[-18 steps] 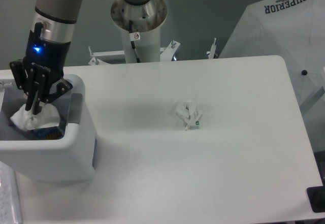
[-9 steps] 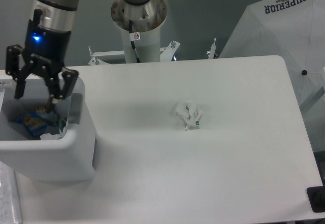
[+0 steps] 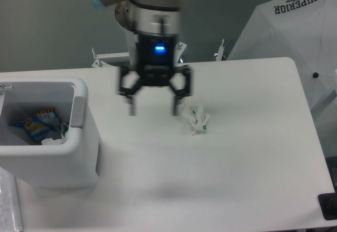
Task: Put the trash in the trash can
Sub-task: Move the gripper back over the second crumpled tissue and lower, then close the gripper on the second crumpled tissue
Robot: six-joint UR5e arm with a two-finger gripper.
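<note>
— Where, then, the trash?

— Crumpled white scrap with tiny green marks [image 3: 196, 119], lying on the desk [image 3: 237, 179] a little right of centre, well clear of every edge. Another pale scrap [image 3: 51, 141] down inside the trash can [image 3: 79, 161], beside a blue-and-yellow packet [image 3: 34, 127].

— And the trash can?

— Standing at the desk's left edge, mouth open upward, grey strip [image 3: 78, 111] on its right wall. Wide bare white surface between it and the scrap, and more open surface toward the front and right edges.

— Around the desk?

— White top with rounded corners. Behind it a grey wall and the arm's pale mounting column [image 3: 142, 45]. Off the far right corner, a white umbrella [image 3: 295, 37] printed SUPERIOR. Small dark object [image 3: 328, 207] at the lower right corner.

— Arm?

— Reaching down from above, blurred, blue light glowing on the wrist [image 3: 158, 48]. Gripper [image 3: 154, 108] tilted well off straight down above the desk, fingers [image 3: 131, 106] spread wide apart, holding nothing; right finger just left of the scrap, contact not discernible.
</note>
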